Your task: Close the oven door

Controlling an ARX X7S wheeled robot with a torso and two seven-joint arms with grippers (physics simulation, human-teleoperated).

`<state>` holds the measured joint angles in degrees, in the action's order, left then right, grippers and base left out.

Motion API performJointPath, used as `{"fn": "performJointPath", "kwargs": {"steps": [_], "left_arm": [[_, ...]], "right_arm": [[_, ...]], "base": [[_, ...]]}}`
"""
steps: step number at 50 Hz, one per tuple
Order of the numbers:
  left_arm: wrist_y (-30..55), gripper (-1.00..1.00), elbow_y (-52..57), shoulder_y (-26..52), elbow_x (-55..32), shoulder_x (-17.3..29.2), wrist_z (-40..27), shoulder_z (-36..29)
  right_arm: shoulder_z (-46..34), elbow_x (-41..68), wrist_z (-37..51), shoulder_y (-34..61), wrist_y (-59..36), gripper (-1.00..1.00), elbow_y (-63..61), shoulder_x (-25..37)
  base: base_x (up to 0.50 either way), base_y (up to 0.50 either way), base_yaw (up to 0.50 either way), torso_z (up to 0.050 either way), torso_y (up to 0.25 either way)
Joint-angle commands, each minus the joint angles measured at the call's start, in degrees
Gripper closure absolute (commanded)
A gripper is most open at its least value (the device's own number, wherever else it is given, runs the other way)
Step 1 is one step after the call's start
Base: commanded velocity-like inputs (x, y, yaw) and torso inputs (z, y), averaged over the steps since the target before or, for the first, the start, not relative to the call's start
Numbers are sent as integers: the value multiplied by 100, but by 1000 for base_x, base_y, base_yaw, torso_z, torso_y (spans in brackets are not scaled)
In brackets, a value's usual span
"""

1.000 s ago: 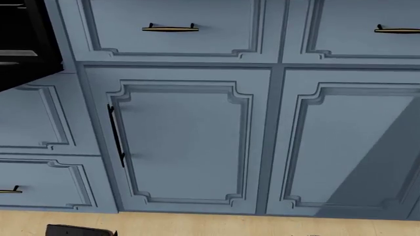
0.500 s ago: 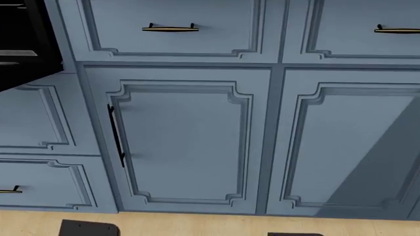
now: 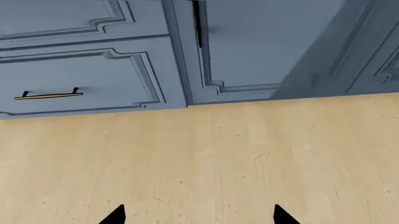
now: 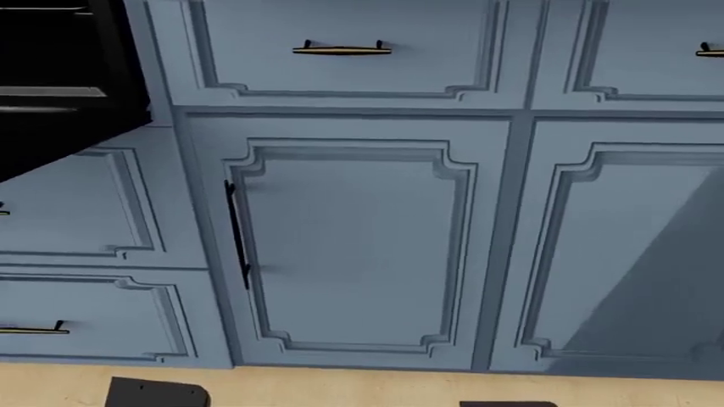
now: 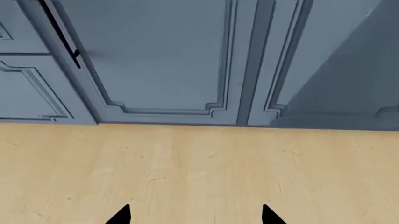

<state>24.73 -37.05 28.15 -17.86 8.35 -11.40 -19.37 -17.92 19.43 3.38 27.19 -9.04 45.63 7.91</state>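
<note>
The head view faces a wall of blue panelled cabinets above a pale wooden floor [image 4: 339, 386]. At about ten o'clock, cut off by the frame's edge, hangs the oven door [image 4: 63, 127], a glossy black slab standing open and jutting out from the cabinet front, with the dark oven cavity above it. Only its right end shows; no handle can be made out.

At the centre is a tall cabinet door [image 4: 356, 246] with a black vertical handle [image 4: 236, 233] along its left edge. Above it, at twelve o'clock, a drawer carries a brass bar pull [image 4: 342, 49].

Both arms sit low, well apart from the oven door. The left pincer [image 3: 198, 215] shows two dark fingertips spread wide over bare floor, gripping nothing. The right pincer [image 5: 194, 215] is likewise spread wide and empty above the floorboards, facing the base of the cabinets.

The door is probably a stiff, fairly heavy hinged panel with a smooth, slippery face and a glass window that would not welcome a hard knock. Pinching it seems unnecessary; a likely approach is to push up from under its free front edge, near the middle, so it swings shut evenly.
</note>
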Motion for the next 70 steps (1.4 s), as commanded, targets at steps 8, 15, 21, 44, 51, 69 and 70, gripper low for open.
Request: {"fn": "performJointPath", "kwargs": {"steps": [8, 15, 21, 44, 51, 69, 70], "left_arm": [[-108, -100, -100, 26, -20, 16, 17, -54], [-138, -100, -130, 39, -36, 19, 12, -65], [29, -100, 96, 11, -84, 63, -32, -72], [127, -100, 291, -24, -175, 121, -74, -105], [-250, -100, -162, 31, -114, 44, 17, -143], [-260, -100, -169, 36, -153, 54, -9, -180], [-258, -100, -157, 31, -155, 57, -15, -181]], "right_arm": [[-9, 64, 10, -9, 84, -100, 4, -4], [10, 116, -3, -6, 106, -100, 17, -4], [-5, 129, -5, -18, 108, -100, -8, 6], [-125, 62, 75, -44, 184, -100, -45, 25], [-100, 113, 73, -62, 222, -100, -68, 34], [-143, 135, 75, -76, 273, -100, -75, 48], [-147, 134, 80, -79, 271, -100, -80, 49]], "base": [[-2, 500, 0, 0, 0], [-2, 500, 0, 0, 0], [-2, 500, 0, 0, 0], [-2, 383, 0, 0, 0], [-2, 413, 0, 0, 0], [-2, 414, 0, 0, 0], [-2, 414, 0, 0, 0]]}}
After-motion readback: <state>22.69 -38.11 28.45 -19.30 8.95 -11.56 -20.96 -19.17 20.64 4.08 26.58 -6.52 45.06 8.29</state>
